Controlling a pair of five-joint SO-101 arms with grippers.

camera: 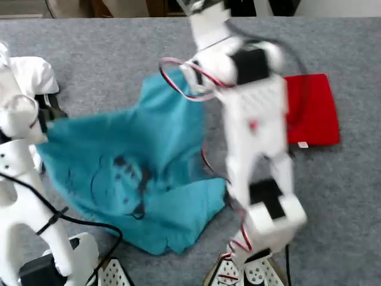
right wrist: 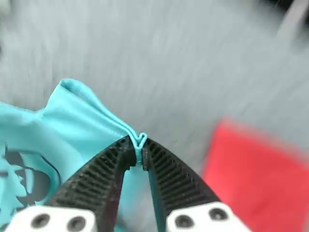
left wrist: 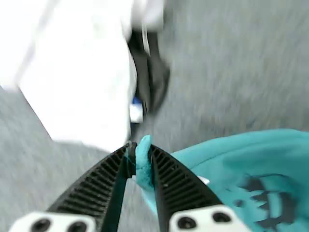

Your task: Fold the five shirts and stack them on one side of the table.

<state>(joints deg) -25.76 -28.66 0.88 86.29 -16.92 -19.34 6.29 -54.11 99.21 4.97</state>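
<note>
The teal shirt (camera: 137,173) lies partly spread in the middle of the grey table (camera: 333,196), printed side up, with its near part rumpled and its far part lifted off the surface. The left gripper (left wrist: 139,149) is clenched on a bunched edge of the teal cloth on the shirt's left side. The right gripper (right wrist: 138,144) is pinched tight on a thin fold of the shirt's hem at its far edge, holding that corner above the table. A folded red shirt (camera: 312,110) lies flat on the right side of the table, just beyond the right arm. A white shirt (camera: 33,74) sits at the far left, with something dark (left wrist: 150,79) beside it that I cannot identify.
</note>
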